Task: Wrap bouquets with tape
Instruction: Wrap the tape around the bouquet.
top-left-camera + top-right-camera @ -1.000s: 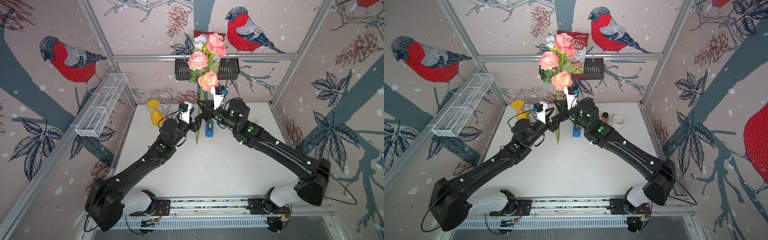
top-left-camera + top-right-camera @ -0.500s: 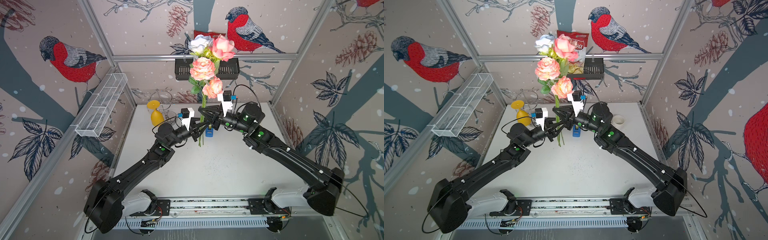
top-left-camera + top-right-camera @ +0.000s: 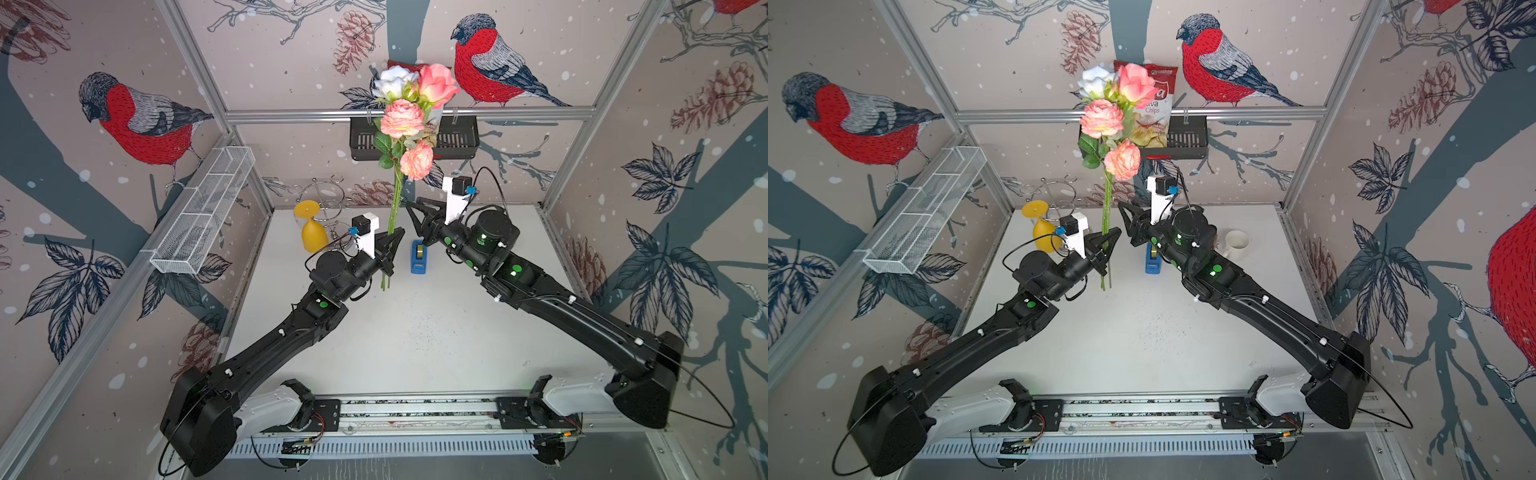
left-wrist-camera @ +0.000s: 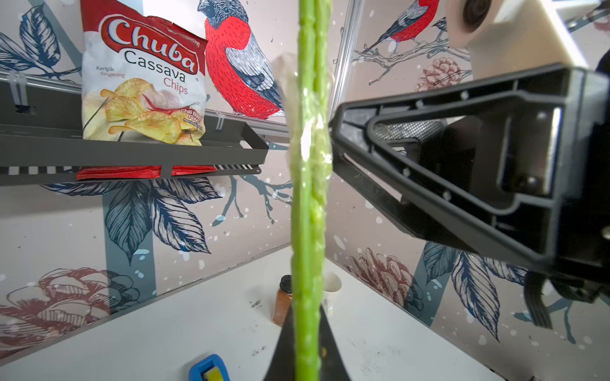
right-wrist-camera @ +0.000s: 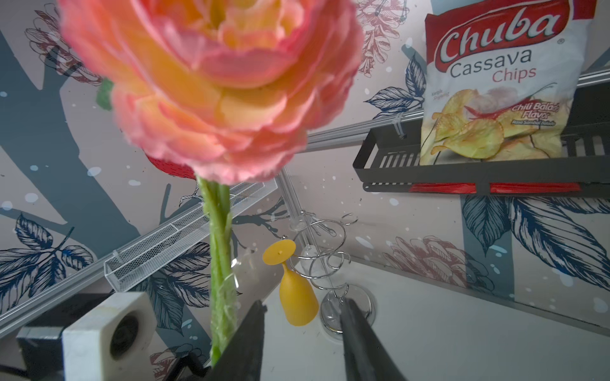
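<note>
Tape dispenser [image 4: 203, 367] cut by the frame edge; spice jar [image 4: 281, 305] half behind stems [image 4: 308, 204].

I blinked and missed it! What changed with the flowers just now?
The left tool closed on the flower stems, and the right tool opened and let them go. The flowers stayed upright in about the same spot. The blue tape holder and yellow glass did not move.
</note>
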### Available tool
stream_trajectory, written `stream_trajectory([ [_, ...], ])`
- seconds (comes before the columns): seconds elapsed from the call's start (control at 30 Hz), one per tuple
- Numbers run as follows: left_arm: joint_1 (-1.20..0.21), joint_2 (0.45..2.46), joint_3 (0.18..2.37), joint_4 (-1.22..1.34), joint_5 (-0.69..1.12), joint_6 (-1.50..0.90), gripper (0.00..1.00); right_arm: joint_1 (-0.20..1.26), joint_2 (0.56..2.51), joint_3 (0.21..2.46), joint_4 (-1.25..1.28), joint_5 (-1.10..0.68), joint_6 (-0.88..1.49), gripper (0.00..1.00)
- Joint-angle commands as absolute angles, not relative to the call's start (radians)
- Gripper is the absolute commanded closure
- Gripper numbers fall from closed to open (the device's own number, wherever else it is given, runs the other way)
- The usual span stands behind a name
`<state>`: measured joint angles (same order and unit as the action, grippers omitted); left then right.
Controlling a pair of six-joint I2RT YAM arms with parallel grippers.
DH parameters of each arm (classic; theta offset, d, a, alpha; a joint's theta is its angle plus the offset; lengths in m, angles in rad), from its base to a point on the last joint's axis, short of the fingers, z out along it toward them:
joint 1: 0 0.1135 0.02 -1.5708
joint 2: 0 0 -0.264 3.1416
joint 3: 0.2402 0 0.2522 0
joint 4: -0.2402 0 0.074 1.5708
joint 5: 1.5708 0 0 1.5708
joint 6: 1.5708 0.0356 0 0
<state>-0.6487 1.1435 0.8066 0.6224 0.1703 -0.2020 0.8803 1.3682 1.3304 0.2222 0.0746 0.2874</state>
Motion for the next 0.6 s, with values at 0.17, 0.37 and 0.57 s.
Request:
stream_trajectory([
  [0.17,-0.666,1.147,0.83,0.615,0.025,-0.13,1.0,0.907,1.375,1.339,0.255,0.103,0.291,0.55],
  [0.37,-0.666,1.141,0.828,0.612,0.006,-0.125,1.0,0.909,1.32,1.27,0.301,0.135,0.29,0.54],
  [0.57,-0.666,1.145,0.827,0.613,0.055,-0.126,1.0,0.898,1.31,1.235,0.396,0.016,0.318,0.44],
])
